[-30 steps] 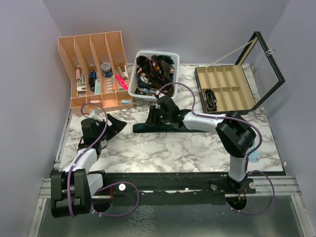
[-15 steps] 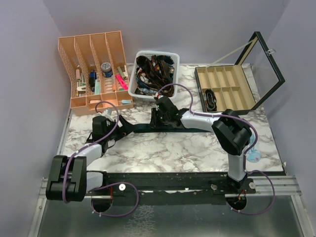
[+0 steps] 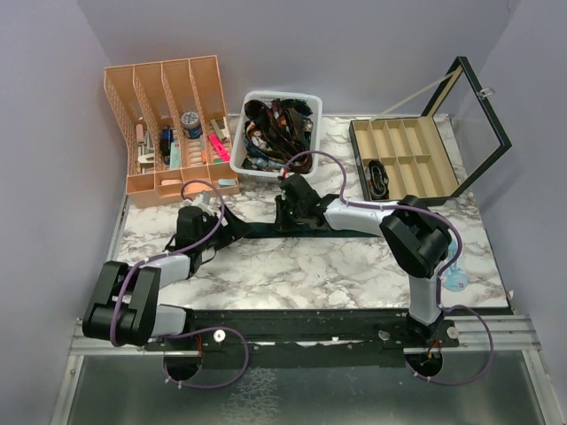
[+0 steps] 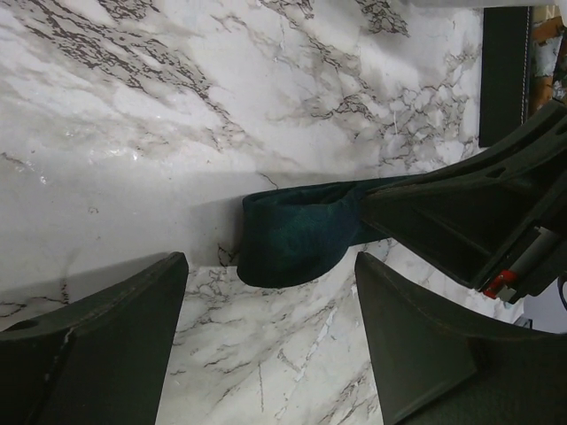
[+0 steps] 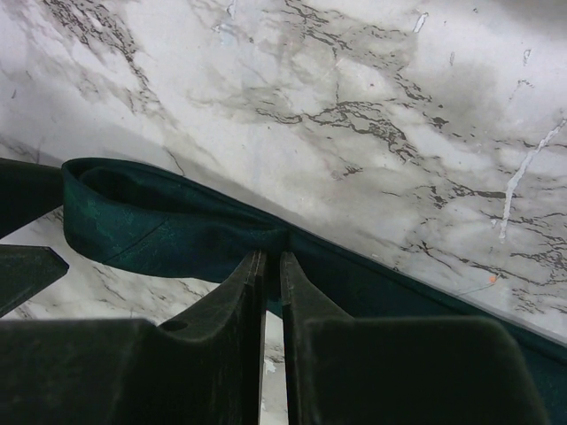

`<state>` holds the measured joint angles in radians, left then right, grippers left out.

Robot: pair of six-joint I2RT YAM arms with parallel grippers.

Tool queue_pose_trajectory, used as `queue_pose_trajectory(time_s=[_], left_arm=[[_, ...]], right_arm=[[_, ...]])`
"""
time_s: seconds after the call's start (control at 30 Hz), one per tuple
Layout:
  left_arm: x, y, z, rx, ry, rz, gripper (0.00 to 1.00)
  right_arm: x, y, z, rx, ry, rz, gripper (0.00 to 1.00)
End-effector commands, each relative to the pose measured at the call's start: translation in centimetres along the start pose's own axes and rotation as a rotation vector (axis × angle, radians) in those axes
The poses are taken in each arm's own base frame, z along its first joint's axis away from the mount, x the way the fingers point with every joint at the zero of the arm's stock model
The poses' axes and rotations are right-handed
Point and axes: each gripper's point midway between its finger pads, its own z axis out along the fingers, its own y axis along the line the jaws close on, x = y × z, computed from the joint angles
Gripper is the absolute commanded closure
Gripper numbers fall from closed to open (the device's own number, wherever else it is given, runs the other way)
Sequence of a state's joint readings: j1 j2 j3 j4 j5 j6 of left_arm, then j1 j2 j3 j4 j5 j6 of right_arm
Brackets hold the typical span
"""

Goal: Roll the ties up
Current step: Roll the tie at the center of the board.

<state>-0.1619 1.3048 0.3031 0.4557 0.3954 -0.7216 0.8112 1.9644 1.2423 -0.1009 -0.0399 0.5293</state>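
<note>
The dark teal tie (image 3: 255, 230) lay on the marble table (image 3: 292, 274) just in front of the white basket (image 3: 239, 165). Its long axis ran left to right along the basket's front, and its folded-over end pointed left. The right gripper (image 5: 272, 258) was pinched on the tie just behind that fold. The left gripper (image 4: 270, 262) stood wide apart, flanking the fold.

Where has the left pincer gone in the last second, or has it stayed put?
Yes, it moved: the left pincer slid right, from below the orange organizer's right half to below its right corner, nearer the tie.
</note>
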Motion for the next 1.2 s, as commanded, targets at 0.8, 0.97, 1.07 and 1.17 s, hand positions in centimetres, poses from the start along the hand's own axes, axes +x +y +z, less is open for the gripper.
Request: queue_pose_trajectory(time_s=[0.8, 0.97, 1.07, 1.17], left_arm=[[0.4, -0.7, 2.5, 0.095, -0.006, -0.037, 0.41], [0.9, -0.9, 2.0, 0.119, -0.001, -0.004, 0.37], [1.2, -1.0, 1.7, 0.135, 0.007, 0.026, 0.34], [1.6, -1.2, 1.5, 0.150, 0.020, 0.049, 0.31]], right_arm=[[2.3, -2.7, 1.0, 0.098, 0.060, -0.019, 0.85], [2.7, -3.0, 1.3, 0.106, 0.073, -0.015, 0.84], [2.7, -3.0, 1.3, 0.103, 0.077, -0.013, 0.84], [2.7, -3.0, 1.3, 0.103, 0.077, -0.012, 0.84]])
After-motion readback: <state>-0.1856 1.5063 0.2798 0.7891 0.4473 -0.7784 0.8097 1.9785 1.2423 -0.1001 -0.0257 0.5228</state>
